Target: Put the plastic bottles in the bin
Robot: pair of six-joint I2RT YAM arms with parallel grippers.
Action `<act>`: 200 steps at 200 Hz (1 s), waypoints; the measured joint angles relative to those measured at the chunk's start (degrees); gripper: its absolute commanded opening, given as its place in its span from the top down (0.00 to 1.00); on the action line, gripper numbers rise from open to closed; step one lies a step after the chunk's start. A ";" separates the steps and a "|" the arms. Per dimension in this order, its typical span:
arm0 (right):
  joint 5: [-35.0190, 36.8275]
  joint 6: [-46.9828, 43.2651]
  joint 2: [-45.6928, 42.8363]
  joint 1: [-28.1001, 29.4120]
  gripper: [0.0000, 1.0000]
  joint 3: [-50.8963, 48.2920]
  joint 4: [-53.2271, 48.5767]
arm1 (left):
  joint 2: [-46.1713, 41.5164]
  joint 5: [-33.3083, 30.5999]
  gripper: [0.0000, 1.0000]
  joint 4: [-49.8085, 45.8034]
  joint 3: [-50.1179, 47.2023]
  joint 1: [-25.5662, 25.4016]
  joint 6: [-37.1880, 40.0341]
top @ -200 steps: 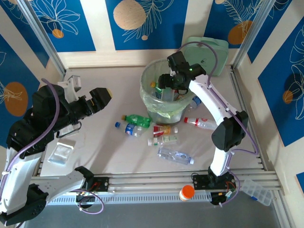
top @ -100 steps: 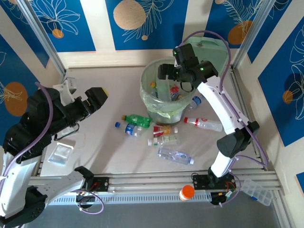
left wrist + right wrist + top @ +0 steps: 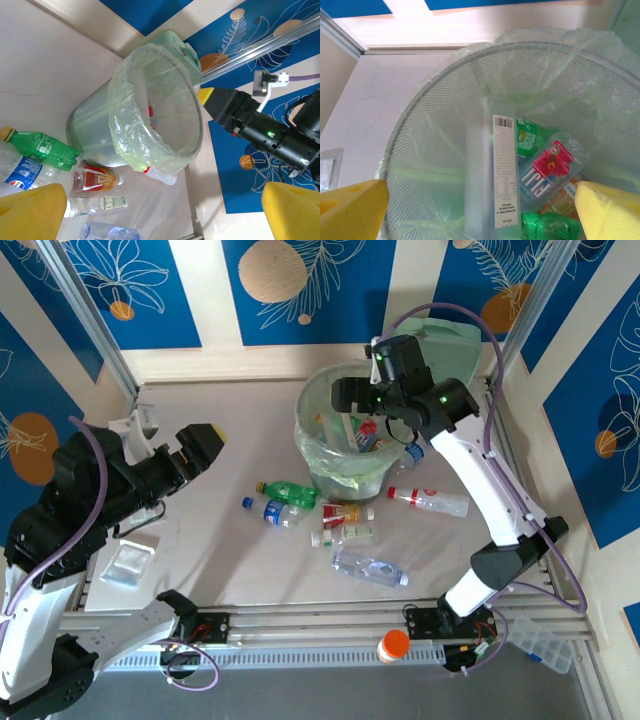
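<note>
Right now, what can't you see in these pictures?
Top view: the right gripper covers part of the round translucent green-lined bin.
Right wrist view: the tall clear barcode-labelled bottle and the red-labelled bottle hide what lies below; fine print too small.
Left wrist view: the clear blue-labelled bottle is cut off by the left edge.

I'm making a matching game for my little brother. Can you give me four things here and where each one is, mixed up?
1 yellow-capped green bottle
2 tall clear bottle
3 orange-capped item
4 right pincer

A on the front rail
B inside the bin
C lying on the table
D open, above the bin

Pairs: 1-C, 2-B, 3-A, 4-D
</note>
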 measured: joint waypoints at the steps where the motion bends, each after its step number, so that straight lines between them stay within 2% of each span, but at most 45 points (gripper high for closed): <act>1: 0.00 -0.09 -0.07 0.09 0.05 -0.02 0.04 | 0.00 0.00 0.01 0.00 -0.02 0.00 0.00; 58: -0.55 -8.00 -4.24 9.53 0.08 -3.67 1.25 | -1.97 -1.53 0.01 0.15 -2.99 0.00 -1.03; 96: -4.15 -14.12 -6.19 16.35 0.14 -6.25 1.20 | -4.07 -2.97 0.01 -0.24 -4.26 0.00 -1.07; 125: -7.23 -17.16 -6.58 20.98 0.15 -8.41 0.63 | -6.27 -4.26 0.01 -0.76 -6.71 0.00 -1.88; 166: -10.27 -19.82 -4.63 25.70 0.14 -10.49 -1.86 | -8.66 -6.25 0.01 -5.03 -11.78 0.00 -4.52; 200: -10.45 -21.31 0.46 27.61 0.14 -12.37 -2.05 | -10.47 -6.40 0.01 -8.79 -17.81 0.02 -7.41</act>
